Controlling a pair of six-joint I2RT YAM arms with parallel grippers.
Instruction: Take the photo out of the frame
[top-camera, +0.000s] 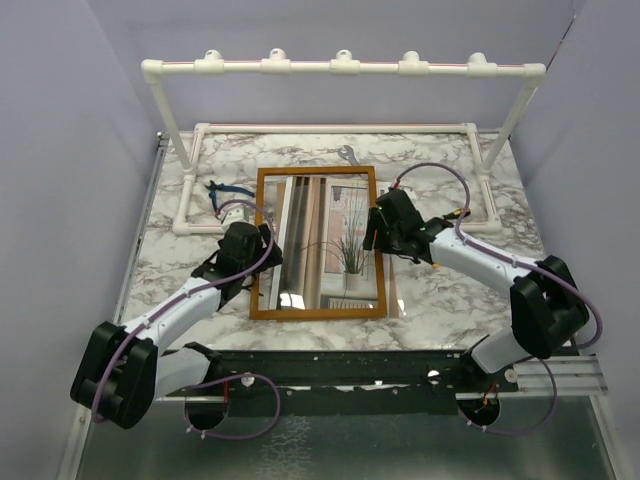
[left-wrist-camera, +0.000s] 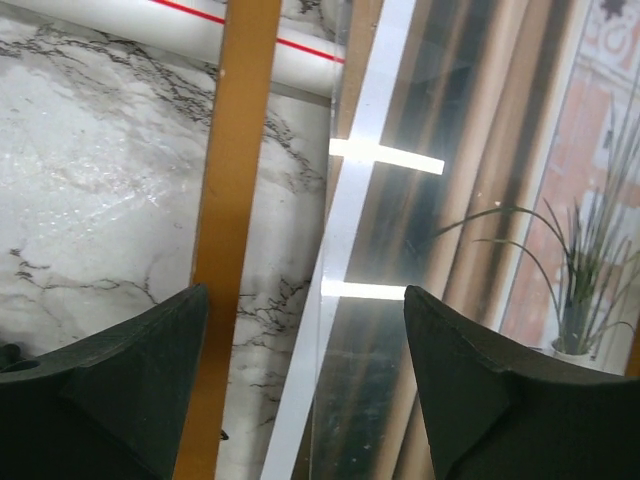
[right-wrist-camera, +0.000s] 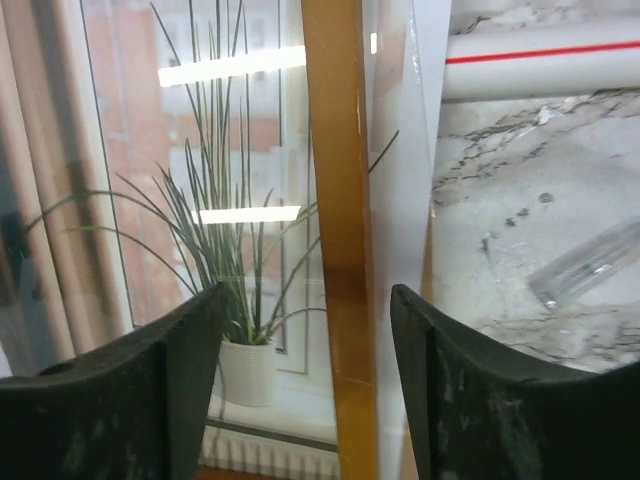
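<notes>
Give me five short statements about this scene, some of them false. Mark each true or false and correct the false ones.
1. The frame lies on the marble table with the picture side up. True.
2. The left gripper is clamped shut on the frame. False: its jaws are open, with one finger on each side of the left wooden border.
3. The right gripper sits at the frame's right border. True.
4. The photo shows a bowl of fruit. False: it shows a grassy plant in a white pot.
5. A white pipe rack stands at the far side of the table. True.
</notes>
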